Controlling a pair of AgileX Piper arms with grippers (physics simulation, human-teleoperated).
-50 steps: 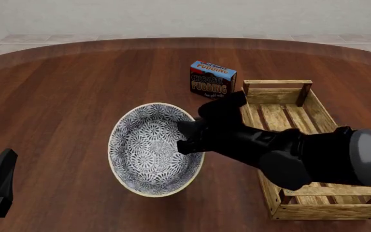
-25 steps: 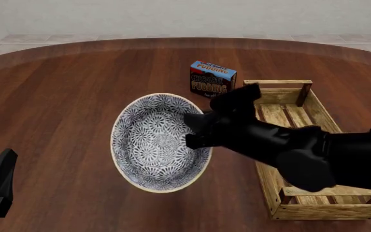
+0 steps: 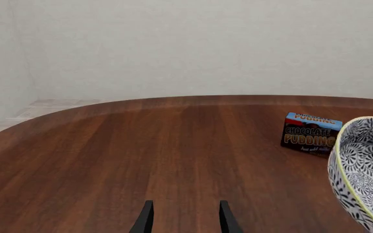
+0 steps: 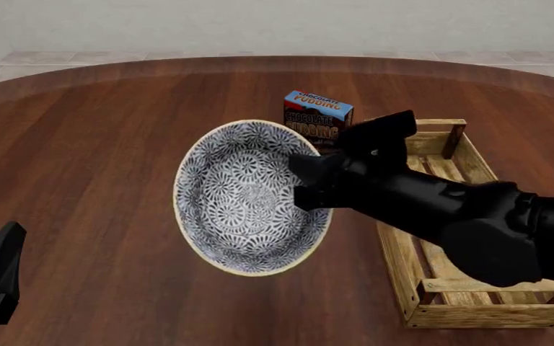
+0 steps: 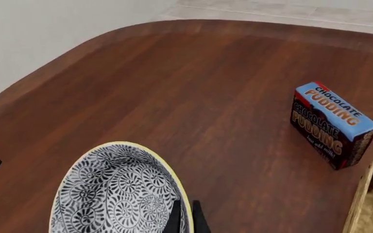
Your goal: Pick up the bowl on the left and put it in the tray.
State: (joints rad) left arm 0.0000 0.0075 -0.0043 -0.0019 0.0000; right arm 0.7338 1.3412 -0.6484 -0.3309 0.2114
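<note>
Bowl [image 4: 243, 198], tilted, rim pinched by right fingers [image 5: 184, 219] beside tray [image 4: 450, 288]; left fingers [image 3: 185, 221] parted, holding nothing, over bench [image 4: 94, 144].

The bowl [image 4: 243, 198] hangs left of the tray [image 4: 455, 288], pudding box [image 4: 317, 115] behind both.

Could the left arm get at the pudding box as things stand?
Probably: the bowl, gripped at its rim by the right gripper, hangs to the right of the path from the left gripper to the pudding box.
</note>
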